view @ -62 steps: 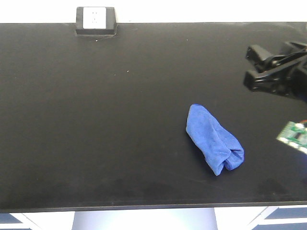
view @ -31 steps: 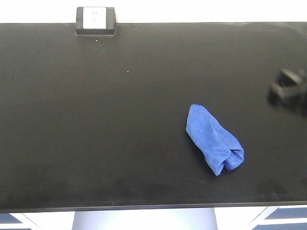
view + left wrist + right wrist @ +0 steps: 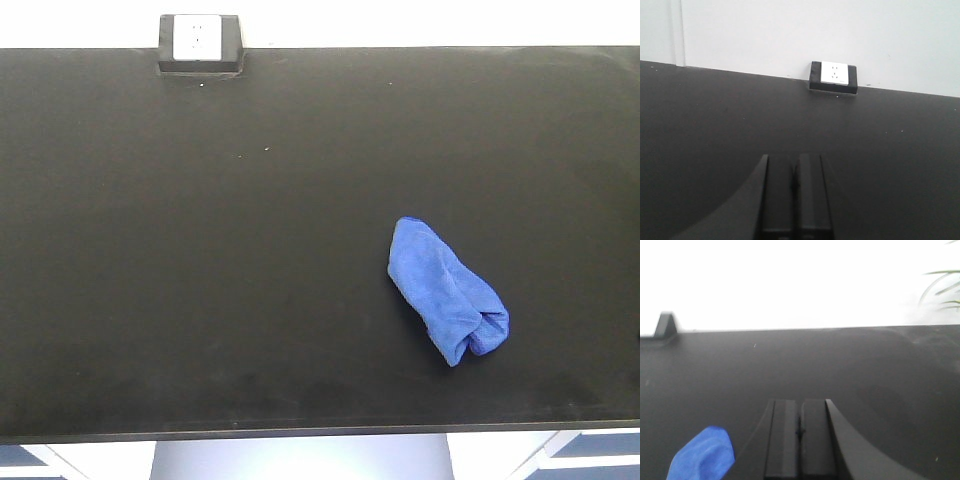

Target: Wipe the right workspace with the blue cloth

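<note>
from the front view, the blue cloth (image 3: 448, 302) lies bunched in a long rumpled roll on the right workspace (image 3: 200, 280), a matte black benchtop; taking the outlet box (image 3: 199, 42) at the far edge as my landmark, the cloth sits well apart from it, toward the near edge and off to its right, lying slantwise with its fatter folded end nearest the front. neither of my grippers shows in this view. in my left wrist view, my left gripper (image 3: 795, 185) has its two fingers pressed flat together with only a thin seam between them, holding nothing, hanging over bare benchtop (image 3: 900, 175) with the outlet box (image 3: 833, 77) straight ahead against the pale wall (image 3: 790, 30), its white face toward me. in my right wrist view, my right gripper (image 3: 800, 432) is likewise pressed together and pinching nothing; the cloth (image 3: 703, 454) shows as a blue lump at the lower left, just beside my fingers (image 3: 783, 437) and not touching them, while the outlet box (image 3: 665, 324) is a dark blurred shape far off at the left edge of the benchtop (image 3: 865, 370).
</note>
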`<state>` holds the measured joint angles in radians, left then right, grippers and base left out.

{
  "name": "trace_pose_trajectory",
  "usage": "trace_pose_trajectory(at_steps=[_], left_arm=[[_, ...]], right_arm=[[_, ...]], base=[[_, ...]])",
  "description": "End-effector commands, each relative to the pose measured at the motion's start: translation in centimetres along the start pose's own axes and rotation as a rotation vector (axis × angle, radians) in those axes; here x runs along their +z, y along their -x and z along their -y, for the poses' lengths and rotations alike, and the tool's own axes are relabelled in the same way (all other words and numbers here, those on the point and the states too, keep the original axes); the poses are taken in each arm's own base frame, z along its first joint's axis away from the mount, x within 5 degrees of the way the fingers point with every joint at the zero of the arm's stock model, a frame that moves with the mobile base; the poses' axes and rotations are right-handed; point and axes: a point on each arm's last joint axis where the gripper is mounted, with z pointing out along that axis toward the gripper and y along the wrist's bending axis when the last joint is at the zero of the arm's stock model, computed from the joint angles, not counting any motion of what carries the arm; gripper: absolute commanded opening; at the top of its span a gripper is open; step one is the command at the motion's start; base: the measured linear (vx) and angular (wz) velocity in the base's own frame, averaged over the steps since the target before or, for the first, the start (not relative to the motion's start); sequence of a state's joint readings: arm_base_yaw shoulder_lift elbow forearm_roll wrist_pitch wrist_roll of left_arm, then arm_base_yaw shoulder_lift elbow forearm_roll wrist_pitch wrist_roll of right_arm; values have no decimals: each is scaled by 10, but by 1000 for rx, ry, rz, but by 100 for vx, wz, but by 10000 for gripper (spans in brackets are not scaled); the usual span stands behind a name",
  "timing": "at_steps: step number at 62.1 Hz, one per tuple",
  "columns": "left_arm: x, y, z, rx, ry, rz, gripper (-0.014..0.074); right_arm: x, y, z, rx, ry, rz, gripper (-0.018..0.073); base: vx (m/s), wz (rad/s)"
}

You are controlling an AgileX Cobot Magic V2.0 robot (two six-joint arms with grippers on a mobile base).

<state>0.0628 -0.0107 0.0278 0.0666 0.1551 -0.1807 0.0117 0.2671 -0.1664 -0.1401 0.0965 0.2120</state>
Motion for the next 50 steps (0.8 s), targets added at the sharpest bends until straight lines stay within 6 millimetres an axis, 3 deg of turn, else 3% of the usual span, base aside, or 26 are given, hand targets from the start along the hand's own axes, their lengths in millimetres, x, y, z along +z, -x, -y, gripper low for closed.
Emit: trace_pose_trajectory(at_steps=[1,8,12,50], left_arm=[[0,-2,0,-9,-17,67,-6],[0,-2,0,-9,-17,67,-6],[0,-2,0,-9,-17,67,-6],[1,-2,0,-9,-17,67,-6]], right_arm=[[-6,-6,0,49,12,152,-8],[-11,-43,3,79,12,142,-8],[-15,-51,4,89,5,110,-8],[-16,-57,4,105,2,67,-8]], base=[[0,0],[0,0],[0,0],[0,0]])
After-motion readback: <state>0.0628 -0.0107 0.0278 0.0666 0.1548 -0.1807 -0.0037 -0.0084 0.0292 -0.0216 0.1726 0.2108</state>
